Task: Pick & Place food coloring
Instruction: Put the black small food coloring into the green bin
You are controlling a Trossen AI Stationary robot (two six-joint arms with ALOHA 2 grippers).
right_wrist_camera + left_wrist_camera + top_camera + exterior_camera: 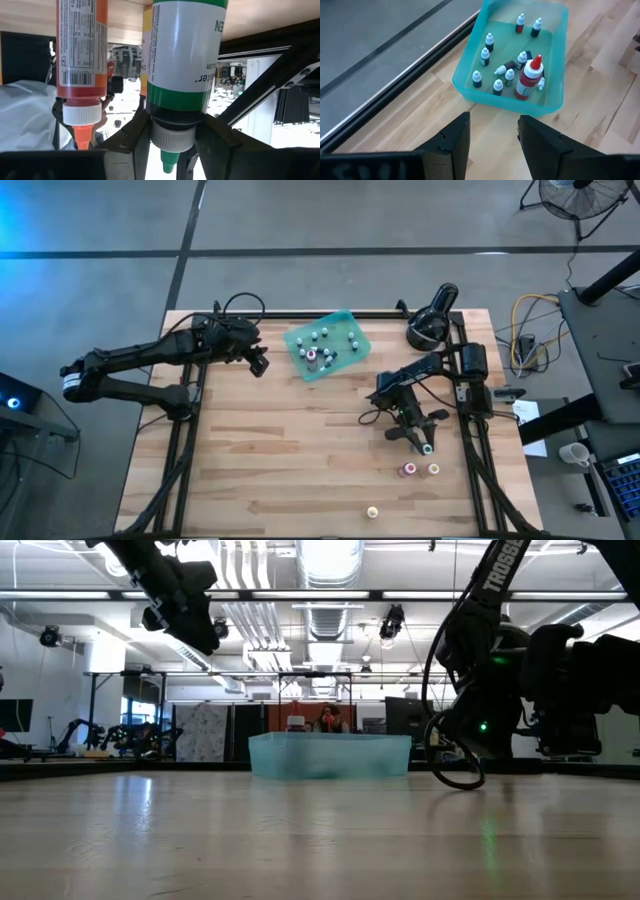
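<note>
Right now my right claw [418, 438] is clenched on the neck of a green bottle [185, 60], its fingers pressed to either side of the white collar, well apart from the tray [352, 323] on the right arm's side. Just beside it stands an orange bottle [80, 55], and from above I see a pink one [407, 469] close by and a yellow one [372, 511] farther still from the tray. My left claw [492, 140] hangs released and empty, just beside the tray on the left arm's side.

As I judge it, the job is well along but not finished. Most of the food coloring sits in the tray: roughly ten small white-capped bottles [489, 42] and one taller red bottle [527, 82]. The green one and three loose ones are still outside it.

For writing, the arm in the level view reads "TROSSEN" [500, 570]. The green bottle's label shows only fragments of words, cut off by its curve. The orange bottle carries a barcode and fine print too small for me to read.
</note>
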